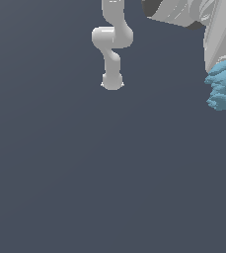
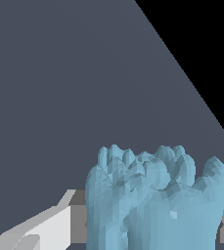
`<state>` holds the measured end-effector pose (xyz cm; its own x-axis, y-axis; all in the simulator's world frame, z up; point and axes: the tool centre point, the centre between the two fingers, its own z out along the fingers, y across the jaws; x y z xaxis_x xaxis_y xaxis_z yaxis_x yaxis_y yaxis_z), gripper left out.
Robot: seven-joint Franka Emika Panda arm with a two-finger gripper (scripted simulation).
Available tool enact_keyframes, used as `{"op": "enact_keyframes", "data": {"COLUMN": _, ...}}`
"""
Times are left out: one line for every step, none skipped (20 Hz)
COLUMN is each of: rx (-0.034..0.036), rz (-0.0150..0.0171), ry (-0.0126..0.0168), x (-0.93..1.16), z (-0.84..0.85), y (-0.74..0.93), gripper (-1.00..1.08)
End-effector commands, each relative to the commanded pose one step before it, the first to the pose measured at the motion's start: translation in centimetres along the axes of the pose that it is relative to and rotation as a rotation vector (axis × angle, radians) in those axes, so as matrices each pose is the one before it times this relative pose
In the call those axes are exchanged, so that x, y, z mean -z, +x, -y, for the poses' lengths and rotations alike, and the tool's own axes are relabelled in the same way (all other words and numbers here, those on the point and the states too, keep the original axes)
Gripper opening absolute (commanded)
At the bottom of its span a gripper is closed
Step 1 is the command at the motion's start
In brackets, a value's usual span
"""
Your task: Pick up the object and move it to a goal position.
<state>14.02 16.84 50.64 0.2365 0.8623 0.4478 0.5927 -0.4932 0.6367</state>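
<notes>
Your gripper (image 1: pixel 225 59) holds the light-blue lumpy object (image 2: pixel 152 200) between closed fingers (image 2: pixel 45 229), lifted above the dark grey floor (image 1: pixel 109 173).

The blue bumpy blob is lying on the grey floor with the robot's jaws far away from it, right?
Not quite. The light-blue bumpy blob is not lying on the floor: it sits between the robot's jaws, up off the grey floor. The wrist view shows it filling the gap between the fingers, and the exterior view shows it at the arm's end.
</notes>
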Motion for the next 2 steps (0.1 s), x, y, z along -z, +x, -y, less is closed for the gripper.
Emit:
{"op": "enact_keyframes", "data": {"rx": 0.00054, "rz": 0.00154, "ry": 0.00114, "x": -0.073, "z": 0.015, "y": -0.097, "gripper": -1.00}}
{"op": "enact_keyframes", "data": {"rx": 0.00024, "rz": 0.00016, "ry": 0.00040, "x": -0.018, "z": 0.010, "y": -0.014, "gripper": -1.00}}
